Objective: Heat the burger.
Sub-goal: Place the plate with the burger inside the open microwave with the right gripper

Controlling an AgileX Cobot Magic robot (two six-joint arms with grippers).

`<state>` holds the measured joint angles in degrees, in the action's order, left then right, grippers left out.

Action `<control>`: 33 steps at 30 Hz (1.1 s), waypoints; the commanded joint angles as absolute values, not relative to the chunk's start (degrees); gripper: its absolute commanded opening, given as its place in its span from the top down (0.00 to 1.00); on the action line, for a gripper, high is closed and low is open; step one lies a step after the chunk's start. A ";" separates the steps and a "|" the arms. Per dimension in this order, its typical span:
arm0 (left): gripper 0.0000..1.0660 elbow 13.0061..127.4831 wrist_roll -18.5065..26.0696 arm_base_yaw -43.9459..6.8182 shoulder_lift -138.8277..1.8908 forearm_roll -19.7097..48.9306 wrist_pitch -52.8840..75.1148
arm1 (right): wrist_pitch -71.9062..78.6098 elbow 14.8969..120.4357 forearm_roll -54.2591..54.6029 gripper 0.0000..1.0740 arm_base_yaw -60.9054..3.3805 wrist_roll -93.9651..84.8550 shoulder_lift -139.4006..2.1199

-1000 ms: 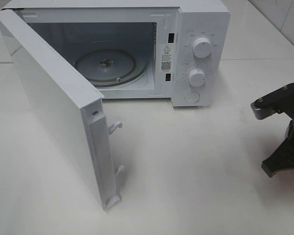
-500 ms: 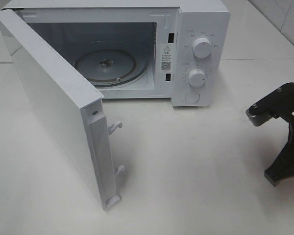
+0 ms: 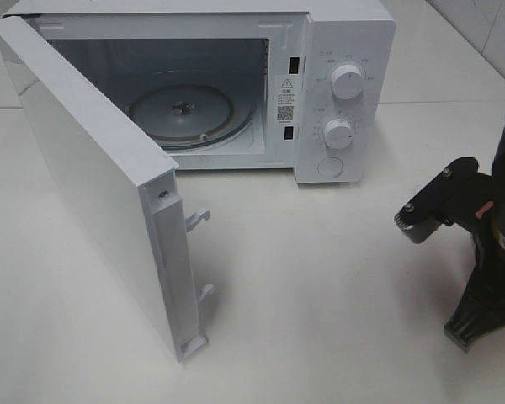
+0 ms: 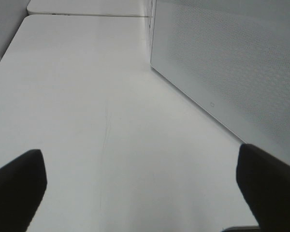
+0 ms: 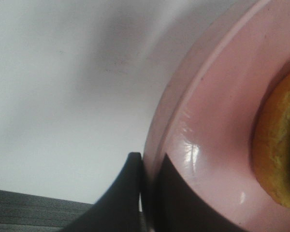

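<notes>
In the right wrist view only a brown-yellow edge of the burger [image 5: 280, 150] shows, resting on a round pink plate [image 5: 217, 111]. My right gripper [image 5: 150, 166] is shut on the plate's rim, with one dark finger [image 5: 128, 186] outside the rim and the other on the plate's inner side. The exterior high view shows the right arm [image 3: 480, 244] at the right edge; parts of the plate and burger show behind the gripper. My left gripper [image 4: 141, 188] is open over the bare table, holding nothing.
The white microwave [image 3: 345, 50] stands at the back with its door [image 3: 93, 177] swung wide open to the left. Its glass turntable [image 3: 185, 109] carries nothing. The door's mesh panel [image 4: 232, 63] is close beside the left gripper. White table [image 3: 320, 278] lies between microwave and right arm.
The right arm has shifted left and toward the front edge in the exterior high view. The microwave and its door have not moved.
</notes>
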<state>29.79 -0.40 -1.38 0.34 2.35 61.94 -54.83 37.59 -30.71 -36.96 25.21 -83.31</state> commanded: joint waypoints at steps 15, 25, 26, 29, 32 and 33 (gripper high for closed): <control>0.06 29.62 -0.40 -1.49 1.20 2.81 61.19 | -58.44 30.08 -33.52 1.00 -42.57 24.98 -68.93; 0.06 29.62 -0.40 -1.49 1.20 2.81 61.19 | -59.64 28.88 -35.01 1.00 -42.57 19.65 -62.62; 0.06 29.62 -0.40 -1.49 1.20 2.81 61.19 | -59.47 28.88 -35.41 1.00 -42.57 18.22 -62.34; 0.06 29.62 -0.40 -1.49 1.20 2.81 61.19 | -59.07 28.88 -36.04 1.00 -42.57 15.93 -62.34; 0.06 29.62 -0.40 -1.49 1.20 2.81 61.19 | -58.16 28.88 -36.04 1.00 -42.57 14.50 -62.34; 0.06 29.62 -0.40 -1.49 1.20 2.81 61.19 | -57.01 28.88 -36.04 1.00 -42.57 13.12 -62.34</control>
